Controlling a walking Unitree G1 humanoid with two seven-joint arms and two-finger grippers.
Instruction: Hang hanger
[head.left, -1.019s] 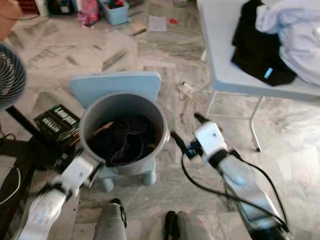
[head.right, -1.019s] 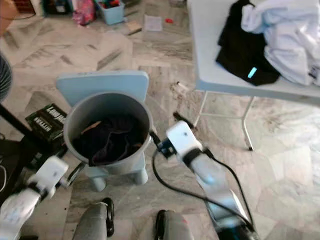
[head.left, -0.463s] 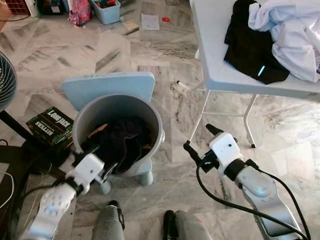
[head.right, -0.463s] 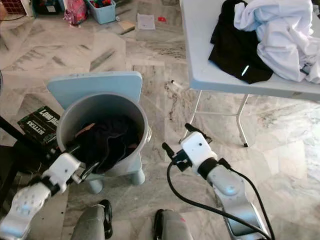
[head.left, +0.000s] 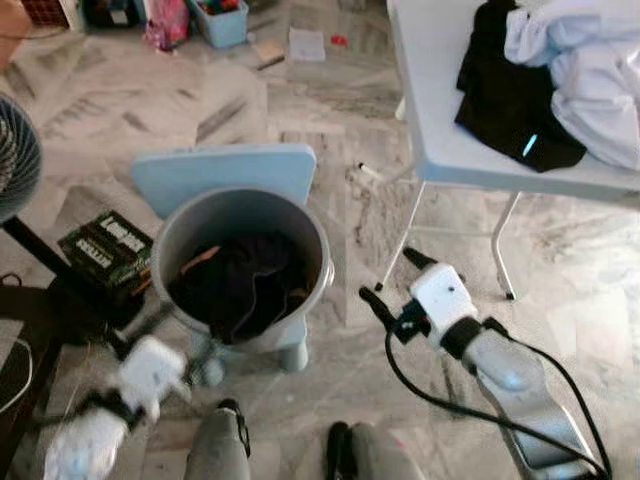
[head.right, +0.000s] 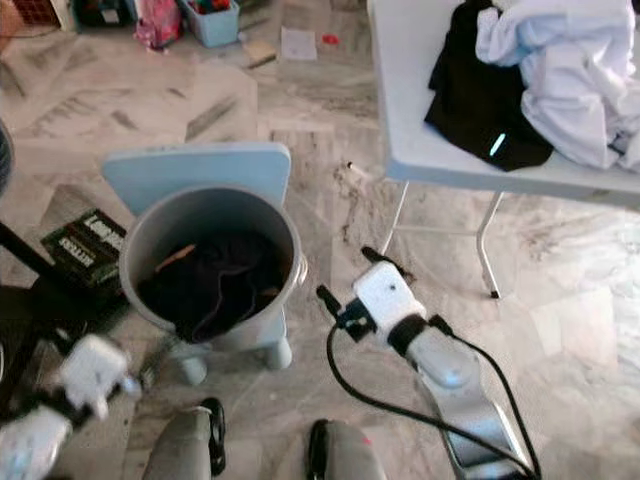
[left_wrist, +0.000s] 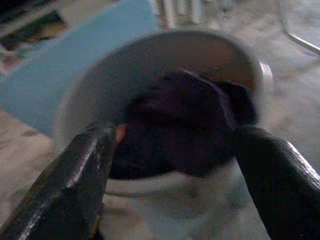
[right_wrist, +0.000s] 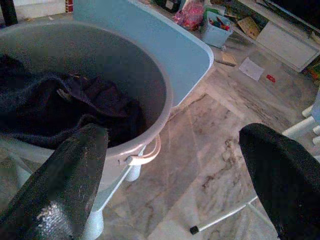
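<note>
The grey bucket (head.left: 243, 265) held dark clothes (head.left: 238, 285) on a blue stool (head.left: 225, 170); both the left gripper (left_wrist: 170, 165) and right gripper (head.left: 392, 280) gaped, empty, beside it.

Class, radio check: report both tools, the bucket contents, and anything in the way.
Left tool open, low beside grey bucket. Right tool open, empty, right of bucket. Dark clothes piled in bucket; hanger not made out. Folding table stands to the right.

Grey bucket (head.left: 243, 215) holding dark navy-black clothes (head.left: 238, 282), pale blue stool (head.left: 226, 172), grey-veined marble floor (head.left: 300, 110), white table (head.left: 437, 90) bearing black garment (head.left: 508, 95) and white garment (head.left: 590, 70), black box (head.left: 106, 245) with white lettering.
</note>
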